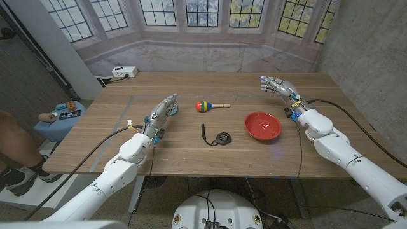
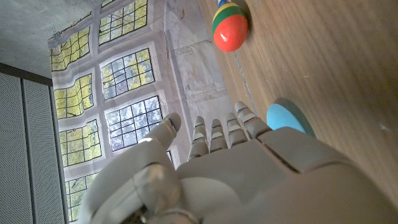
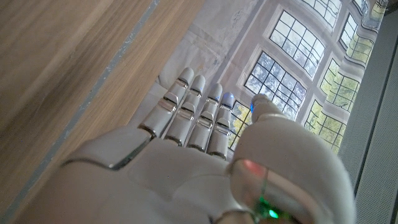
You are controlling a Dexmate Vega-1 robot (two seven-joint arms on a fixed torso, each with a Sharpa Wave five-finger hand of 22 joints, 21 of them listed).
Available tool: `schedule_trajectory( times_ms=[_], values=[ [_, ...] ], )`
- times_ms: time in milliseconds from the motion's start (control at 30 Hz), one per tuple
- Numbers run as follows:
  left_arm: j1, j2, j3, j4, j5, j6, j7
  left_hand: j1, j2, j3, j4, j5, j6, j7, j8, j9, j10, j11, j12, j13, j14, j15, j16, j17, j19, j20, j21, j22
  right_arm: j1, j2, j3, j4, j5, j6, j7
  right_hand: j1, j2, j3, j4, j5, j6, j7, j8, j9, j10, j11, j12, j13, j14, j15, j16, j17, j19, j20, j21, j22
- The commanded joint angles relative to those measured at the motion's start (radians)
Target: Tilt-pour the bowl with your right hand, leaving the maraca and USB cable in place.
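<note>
Head view shows the wooden counter [image 1: 191, 149] carrying everything, with both arms reaching in from the near corners. Right hand [image 1: 278, 86] hovers above the far right part of the counter, beyond the bowl and apart from it; its fingers [image 3: 186, 109] are stretched out straight and side by side, released, with nothing in them. Left hand [image 1: 163, 109] is at the counter's left-middle, fingers [image 2: 214, 134] extended and likewise released, holding nothing; the left wrist view shows a light blue disc [image 2: 287, 118] on the counter just beside those fingers.

Red bowl [image 1: 262, 125] sits upright on the right half of the counter, nearer the robot than the right hand. Its inside looks plain red, and I can make out nothing in it.

Maraca [image 1: 210, 105], striped in red, green, yellow and blue with a pale wooden handle, lies on its side toward the middle far part of the counter, between the two hands; its head is near the left hand's fingertips. USB cable [image 1: 218, 137], black and coiled with one loose end trailing, lies near the counter's middle, left of the bowl and apart from it, nearer the robot than the maraca.
</note>
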Motion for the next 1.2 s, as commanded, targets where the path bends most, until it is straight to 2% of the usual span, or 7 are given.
schedule_trajectory(
  times_ms=[33,233,567,867,1200],
  values=[
    [-0.021,-0.009,-0.002,0.023,-0.012,-0.013,-0.025,-0.103,-0.108,0.002,0.002,0.008,0.007,0.005,0.000,0.002,0.005,-0.004,-0.002,0.002,-0.007,0.005,-0.002,0.003,0.004,-0.001,-0.003,0.003,-0.024,0.064,0.024,0.038,0.101,0.057,0.021,-0.014,0.020,0.003,0.013,-0.008,-0.015,0.000,-0.004,0.000,-0.022,0.003,-0.011,-0.009,-0.022,-0.064,-0.004,-0.003,-0.014,-0.005,0.000,0.004],
    [-0.021,0.002,-0.011,0.022,-0.021,-0.010,-0.033,-0.102,-0.107,0.001,0.001,0.008,0.008,0.005,0.000,0.002,0.004,-0.004,-0.003,0.002,-0.010,0.003,-0.003,0.003,0.001,-0.004,-0.004,0.003,-0.027,0.099,0.028,0.063,0.131,0.073,0.024,-0.029,0.024,0.004,0.013,-0.018,-0.039,0.003,-0.007,-0.003,-0.051,0.005,-0.023,-0.030,-0.070,-0.046,-0.013,-0.021,-0.031,-0.007,-0.005,0.002],
    [0.001,0.018,-0.031,-0.002,-0.025,-0.016,-0.024,-0.101,-0.107,-0.003,0.002,0.007,-0.002,0.002,-0.003,0.002,-0.004,-0.005,-0.006,0.002,-0.024,0.002,-0.006,0.002,-0.008,-0.008,-0.007,0.003,-0.010,0.145,0.022,0.121,0.164,0.096,0.054,-0.054,0.028,0.006,0.011,-0.025,-0.092,0.005,-0.011,-0.007,-0.105,0.006,-0.032,-0.064,-0.138,-0.047,-0.014,-0.047,-0.076,-0.012,-0.019,-0.003],
    [0.015,0.030,-0.049,-0.009,-0.031,-0.024,-0.022,-0.109,-0.109,-0.017,0.009,0.003,-0.052,-0.010,-0.017,0.001,-0.031,-0.011,-0.015,0.000,-0.051,-0.009,-0.008,0.003,-0.037,-0.020,-0.016,0.002,0.011,0.183,0.018,0.172,0.189,0.121,0.087,-0.077,0.035,0.008,0.007,-0.026,-0.153,0.021,-0.014,-0.008,-0.159,0.016,-0.033,-0.094,-0.194,-0.049,-0.011,-0.069,-0.115,-0.037,-0.026,-0.006],
    [0.002,0.025,-0.051,0.005,-0.028,-0.031,-0.028,-0.109,-0.110,-0.023,0.009,0.002,-0.107,-0.024,-0.025,-0.002,-0.039,-0.015,-0.017,-0.002,-0.061,-0.012,-0.007,0.001,-0.043,-0.022,-0.015,0.001,0.032,0.201,0.015,0.207,0.195,0.132,0.107,-0.099,0.040,0.006,0.005,-0.027,-0.197,0.027,-0.014,-0.009,-0.206,0.027,-0.033,-0.118,-0.248,-0.048,-0.009,-0.080,-0.156,-0.042,-0.032,-0.009]
  ],
)
